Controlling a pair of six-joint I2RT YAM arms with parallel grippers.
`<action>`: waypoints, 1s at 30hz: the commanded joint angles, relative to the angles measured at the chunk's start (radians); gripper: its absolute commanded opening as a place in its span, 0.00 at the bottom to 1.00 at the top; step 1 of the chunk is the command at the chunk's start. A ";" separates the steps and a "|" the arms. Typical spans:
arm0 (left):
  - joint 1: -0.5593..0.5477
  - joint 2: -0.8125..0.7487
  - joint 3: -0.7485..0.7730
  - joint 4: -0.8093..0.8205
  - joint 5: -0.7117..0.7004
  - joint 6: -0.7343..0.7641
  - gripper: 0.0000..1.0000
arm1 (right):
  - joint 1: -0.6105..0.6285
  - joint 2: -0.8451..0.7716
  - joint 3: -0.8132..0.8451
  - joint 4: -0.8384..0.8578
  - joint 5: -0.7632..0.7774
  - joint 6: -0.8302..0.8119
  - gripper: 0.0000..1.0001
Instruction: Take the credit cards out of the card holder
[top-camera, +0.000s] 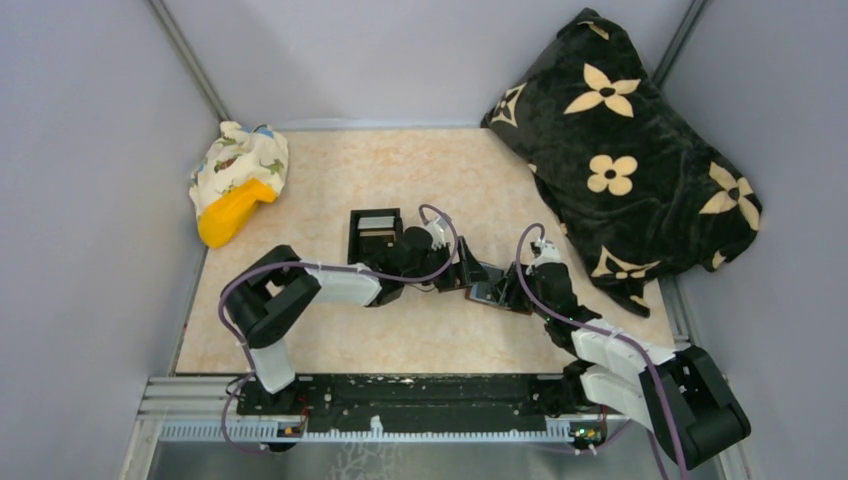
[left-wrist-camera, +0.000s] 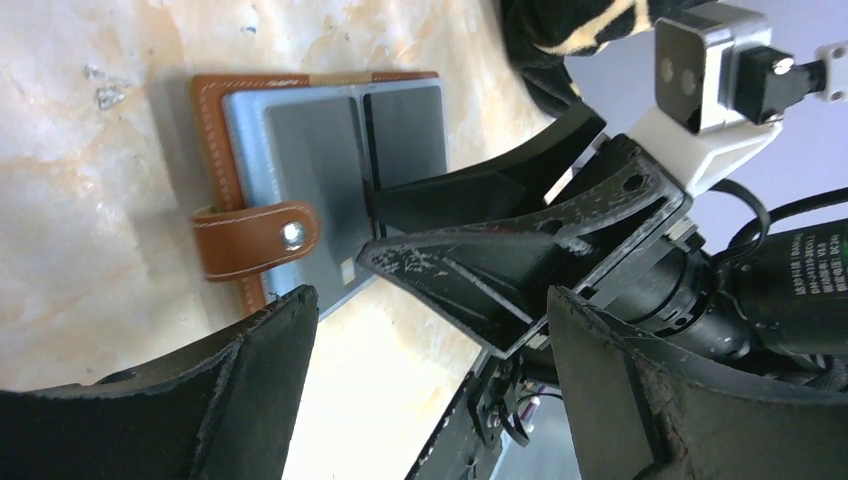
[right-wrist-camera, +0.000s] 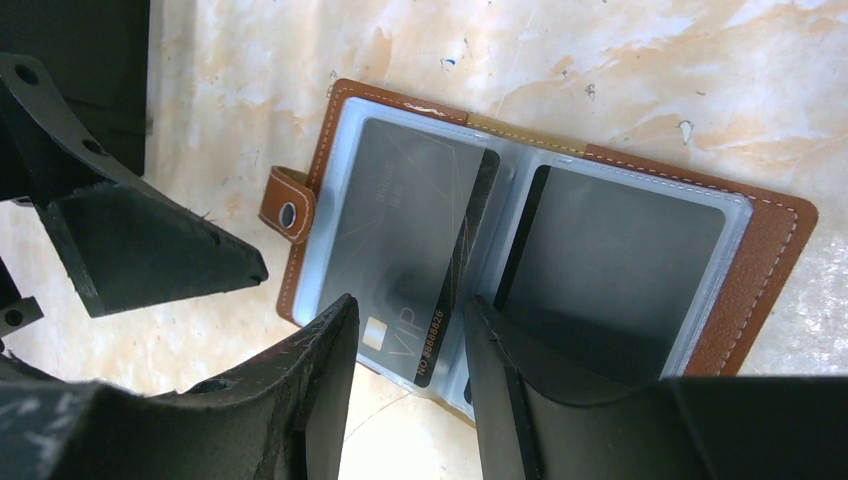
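The card holder (right-wrist-camera: 760, 270) lies open on the table, brown leather outside and blue-grey inside, its snap tab (right-wrist-camera: 288, 208) at the left. Two dark grey credit cards sit in its clear sleeves. The left card (right-wrist-camera: 405, 225), marked VIP, is skewed and its lower end lies within the holder's edge. The right card (right-wrist-camera: 610, 255) lies straight. My right gripper (right-wrist-camera: 405, 400) is open, its fingertips either side of the VIP card's lower end without pinching it. My left gripper (left-wrist-camera: 430, 390) is open beside the holder (left-wrist-camera: 215, 130), empty. Both grippers meet over the holder (top-camera: 490, 293) mid-table.
A black open box (top-camera: 375, 235) stands just behind the left gripper. A black flowered cushion (top-camera: 630, 150) fills the back right corner. A patterned cloth over a yellow object (top-camera: 235, 185) lies at the back left.
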 joint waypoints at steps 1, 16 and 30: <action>0.011 0.025 0.051 -0.016 0.001 0.029 0.89 | -0.011 0.006 -0.010 0.042 -0.021 0.011 0.44; 0.013 0.105 0.046 -0.027 -0.009 0.026 0.89 | -0.049 0.005 -0.038 0.083 -0.074 0.036 0.43; 0.014 0.163 0.055 -0.013 0.006 0.010 0.89 | -0.056 0.040 -0.054 0.157 -0.110 0.066 0.41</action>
